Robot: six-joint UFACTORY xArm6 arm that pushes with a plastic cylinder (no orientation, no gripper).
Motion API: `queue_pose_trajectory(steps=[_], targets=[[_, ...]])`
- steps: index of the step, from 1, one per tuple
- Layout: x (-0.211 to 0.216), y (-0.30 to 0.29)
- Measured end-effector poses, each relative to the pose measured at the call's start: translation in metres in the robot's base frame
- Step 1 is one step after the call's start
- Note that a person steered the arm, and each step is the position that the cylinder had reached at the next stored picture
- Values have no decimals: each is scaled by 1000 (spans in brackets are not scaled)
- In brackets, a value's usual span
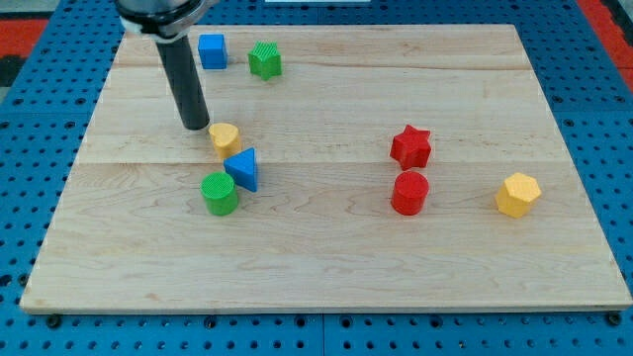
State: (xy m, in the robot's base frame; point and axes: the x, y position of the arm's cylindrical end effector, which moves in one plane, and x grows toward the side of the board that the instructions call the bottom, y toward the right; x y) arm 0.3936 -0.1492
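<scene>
My tip rests on the board just left of a small yellow heart-shaped block, very close to it or touching it. Below that block lies a blue triangular block, and a green cylinder stands at its lower left, touching it. The dark rod rises from the tip toward the view's top left. Up there, right of the rod, a blue cube and a green star-like block sit near the board's top edge.
On the view's right a red star sits above a red cylinder. A yellow hexagonal block lies further right. The wooden board lies on a blue perforated surface.
</scene>
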Motion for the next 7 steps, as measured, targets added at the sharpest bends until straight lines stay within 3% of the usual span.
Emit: queue_pose_trajectory(steps=[1,2,3,4,5,6,7], targets=[[5,52],[-33,72],[-52,185],[-18,269],[5,278],[12,178],[11,187]])
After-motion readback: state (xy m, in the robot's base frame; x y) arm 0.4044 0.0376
